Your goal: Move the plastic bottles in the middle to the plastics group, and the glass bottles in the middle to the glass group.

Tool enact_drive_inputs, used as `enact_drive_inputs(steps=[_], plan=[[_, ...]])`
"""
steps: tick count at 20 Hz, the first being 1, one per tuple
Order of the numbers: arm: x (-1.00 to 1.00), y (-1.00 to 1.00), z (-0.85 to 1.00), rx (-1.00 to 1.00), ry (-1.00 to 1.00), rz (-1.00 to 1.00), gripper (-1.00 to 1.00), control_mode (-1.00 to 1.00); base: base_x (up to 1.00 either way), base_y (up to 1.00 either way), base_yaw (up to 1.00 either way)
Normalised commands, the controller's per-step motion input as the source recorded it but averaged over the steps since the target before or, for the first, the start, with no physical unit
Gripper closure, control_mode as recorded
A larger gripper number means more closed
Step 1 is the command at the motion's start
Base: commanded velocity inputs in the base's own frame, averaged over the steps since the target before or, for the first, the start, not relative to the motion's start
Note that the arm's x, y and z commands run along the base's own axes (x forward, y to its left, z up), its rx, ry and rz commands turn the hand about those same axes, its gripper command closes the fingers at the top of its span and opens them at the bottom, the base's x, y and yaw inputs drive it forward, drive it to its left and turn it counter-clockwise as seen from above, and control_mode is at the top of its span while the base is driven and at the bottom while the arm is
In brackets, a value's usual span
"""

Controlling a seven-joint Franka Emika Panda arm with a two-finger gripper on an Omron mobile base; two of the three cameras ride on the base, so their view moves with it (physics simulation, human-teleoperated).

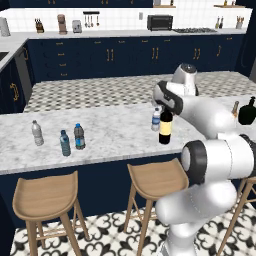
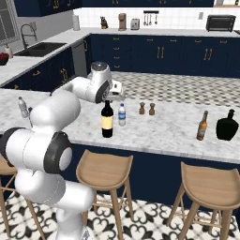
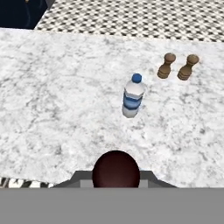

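The tall dark wine bottle point(image 1: 165, 127) point(image 2: 107, 121) with a cream label stands upright at mid-counter. My gripper point(image 1: 165, 107) point(image 2: 108, 96) point(image 3: 116, 177) sits at its reddish top point(image 3: 116, 168), with grey fingers point(image 3: 81, 178) tight against both sides. Just behind it stands the clear whitish bottle with a blue label point(image 1: 156, 120) point(image 2: 122, 115) point(image 3: 132, 96). At the far left, the dark grey-tinted bottle point(image 1: 79, 136) stands beside the teal-blue bottle point(image 1: 65, 143) and the white-labelled clear bottle point(image 1: 37, 133) point(image 2: 22, 107). The amber bottle point(image 1: 235, 110) point(image 2: 202, 126) and black jug point(image 1: 247, 112) point(image 2: 227, 125) stand at the right.
Two brown shakers point(image 2: 142, 108) point(image 2: 152, 109) point(image 3: 165, 65) point(image 3: 187, 67) stand behind and right of the clear bottle. Wooden stools point(image 1: 45, 196) point(image 1: 156, 179) line the counter's near edge point(image 1: 75, 164). My arm point(image 1: 210, 117) hides part of the counter's right side.
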Motion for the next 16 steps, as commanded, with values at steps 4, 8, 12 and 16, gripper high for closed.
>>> enact_drive_inputs(steps=[4,8,12,16], plan=[[-0.26,-0.99,0.0,-0.06,0.0,-0.19,1.0,-1.0,0.0,0.0,0.0],[0.0,-0.98,0.0,-0.05,0.0,-0.21,1.0,-1.0,0.0,0.0,0.0],[0.08,-0.87,0.0,-0.03,0.0,-0.24,1.0,-1.0,0.0,0.0,0.0],[0.25,-0.81,0.01,0.0,0.0,-0.23,1.0,-1.0,0.0,0.0,0.0]])
